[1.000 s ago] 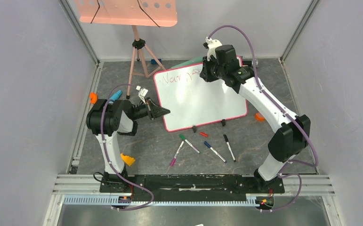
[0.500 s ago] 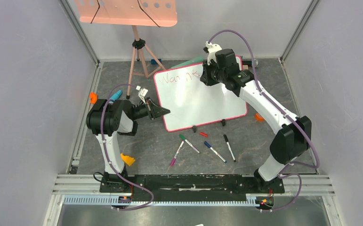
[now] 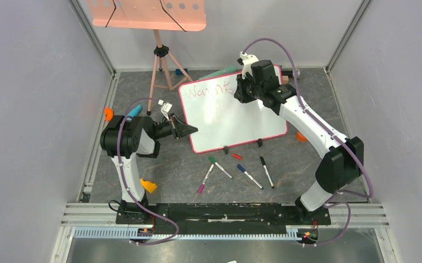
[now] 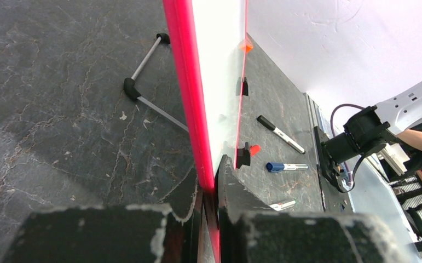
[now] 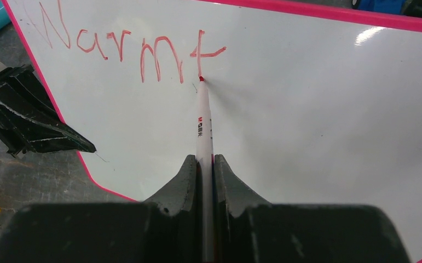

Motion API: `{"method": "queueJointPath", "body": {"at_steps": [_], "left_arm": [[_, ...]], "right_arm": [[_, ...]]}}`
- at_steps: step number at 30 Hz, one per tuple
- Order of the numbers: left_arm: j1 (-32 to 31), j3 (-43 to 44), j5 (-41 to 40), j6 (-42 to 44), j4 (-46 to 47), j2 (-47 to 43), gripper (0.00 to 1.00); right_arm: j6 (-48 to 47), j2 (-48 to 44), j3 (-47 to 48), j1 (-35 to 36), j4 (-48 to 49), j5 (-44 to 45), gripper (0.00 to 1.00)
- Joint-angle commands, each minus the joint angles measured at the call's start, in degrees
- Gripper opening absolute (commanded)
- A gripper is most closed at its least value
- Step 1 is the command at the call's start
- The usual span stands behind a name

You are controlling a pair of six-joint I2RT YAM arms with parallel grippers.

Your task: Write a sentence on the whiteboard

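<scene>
Newly adds a "t" after "Warm" in the sentence (image 5: pixel 132 49), just ahead of the right gripper (image 5: pixel 204 160) clamping the marker (image 5: pixel 203 118); pinches the whiteboard (image 4: pixel 184 71) rim in the left gripper (image 4: pixel 211 181); leaves most words unwritten.

Pale lilac walls (image 3: pixel 28 109) enclosed a dark marbled floor (image 3: pixel 285 164). Well beyond the left gripper (image 3: pixel 193 130), by the back wall (image 3: pixel 225 33), stood a salmon-pink perforated tray (image 3: pixel 143 13) on a tripod (image 3: pixel 161 52).

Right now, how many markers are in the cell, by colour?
pink marker: 1
green marker: 1
blue marker: 1
black marker: 1
red marker, in the right pincer, tip on the board: 1
Total: 5
The small red cap lying by the board is not counted.
</scene>
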Motion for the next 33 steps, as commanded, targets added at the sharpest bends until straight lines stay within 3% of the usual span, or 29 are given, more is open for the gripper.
{"method": "queueJointPath", "body": {"at_steps": [1,33], "left_arm": [[0.15,-1.17,-3.49,16.07,1.95,2.72,0.09],[0.16,-1.10,-3.58,15.61,1.91,2.95,0.09]], "right_arm": [[-1.07,-1.12,-0.13,-0.28,-2.04,3.88,0.00],[-2.02,-3.63,4.06,-0.81,2.88,5.75,0.00]]}}
